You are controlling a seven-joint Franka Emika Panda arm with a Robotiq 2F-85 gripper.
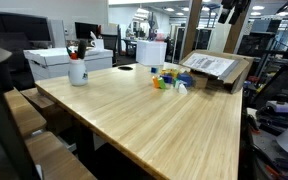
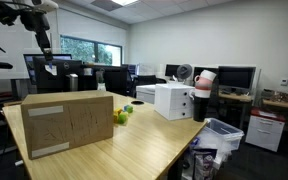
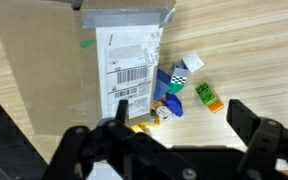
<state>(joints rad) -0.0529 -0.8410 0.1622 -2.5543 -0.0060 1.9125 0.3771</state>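
The claw [image 3: 156,128] hangs released high above the wooden counter [image 1: 154,125], its jaws spread wide with nothing between them. The wrist view looks straight down past it onto a small cluster of toy blocks [image 3: 174,88] lying on the counter. A blue piece, a white one with a checkered face, a green one and an orange one sit close together, and a yellow bit is partly hidden behind the claw. The blocks lie just beside a cardboard box [image 3: 124,45]; whether they touch its edge cannot be told. The box's upper face carries a white shipping label [image 3: 127,62] with a barcode. In an exterior view the blocks [image 1: 167,80] sit toward the far end of the counter, next to the box. Well apart from them, a white mug [image 1: 77,71] holding pens stands upright near the opposite edge. In an exterior view the box [image 2: 69,122] stands in front and hides most of the cluster, so only a few green, yellow and blue pieces show at its corner. A white case [image 2: 172,100] stands beyond them.
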